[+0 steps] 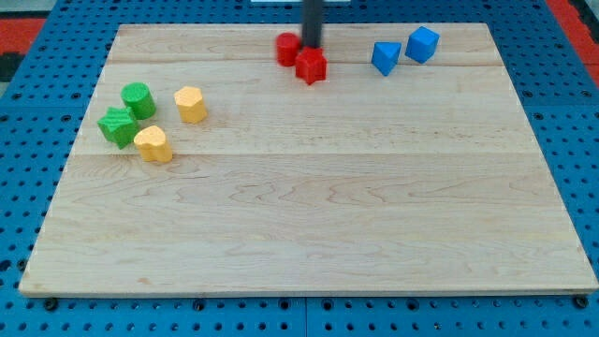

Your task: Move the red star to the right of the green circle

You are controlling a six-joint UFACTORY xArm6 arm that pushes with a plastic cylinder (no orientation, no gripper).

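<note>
Jaws: none fitted; the arm ends in a straight dark rod, so nothing can stand apart, together or clamped. My tip [311, 47] sits at the top centre of the frame, set down just above the red star [312, 65] and apparently touching its upper edge, with a second red block [287, 49], rounded in outline, immediately to the tip's left.

Surface: pale wooden board [309, 225] with visible grain running left to right, lying on a blue perforated base [28, 234].

Blocks: all matt, solid-coloured, small. The red star is faceted and points toward the frame's bottom. Two blue blocks [404, 51], angular in shape, lie to the upper right, close together and well apart from the star. At the upper left, the green circle [138, 99] is a short cylinder; a green star [118, 126] touches it on its lower left. A yellow block [190, 104] lies just right of the green circle, and another yellow block [153, 144] sits below, beside the green star.

Position of task item: red star is near the board's top edge, well apart from the green circle, to its right and higher.

Clearance: bare board spans between the red star and the yellow block, and across the whole lower half.
</note>
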